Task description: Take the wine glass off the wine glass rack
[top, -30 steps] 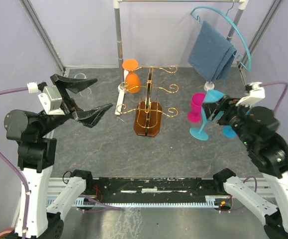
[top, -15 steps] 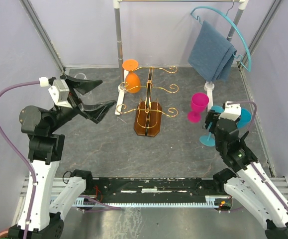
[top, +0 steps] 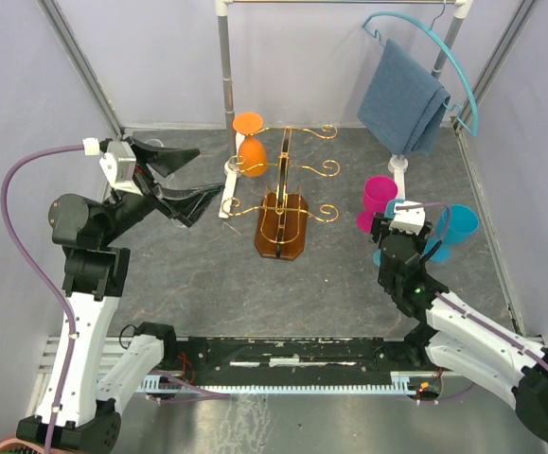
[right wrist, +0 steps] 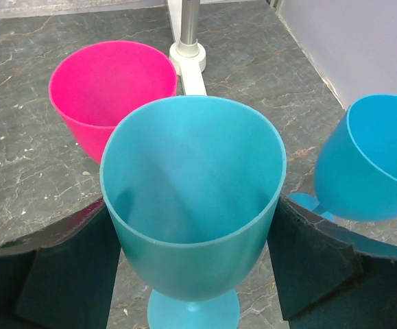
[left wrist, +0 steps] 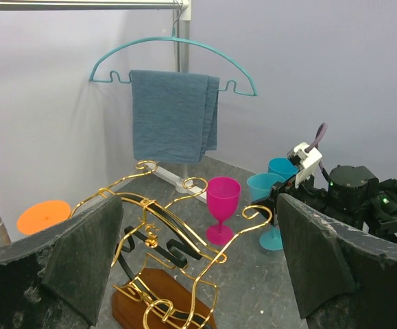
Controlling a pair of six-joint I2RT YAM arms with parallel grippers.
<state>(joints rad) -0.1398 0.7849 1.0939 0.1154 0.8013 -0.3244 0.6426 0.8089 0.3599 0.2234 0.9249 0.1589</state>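
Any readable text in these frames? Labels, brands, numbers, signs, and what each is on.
No text can be read in any view.
No print shows on the wine glass rack, orange glass, pink glass, near teal glass, far teal glass or towel.
Pale strips on the base rail are too small to read.

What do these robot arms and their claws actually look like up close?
Both arms have white links joined by chunky black joints. A purple cable loops into the left arm. The left gripper has two black, wedge-shaped fingers with rough inner faces. A small green light glows on the right arm.
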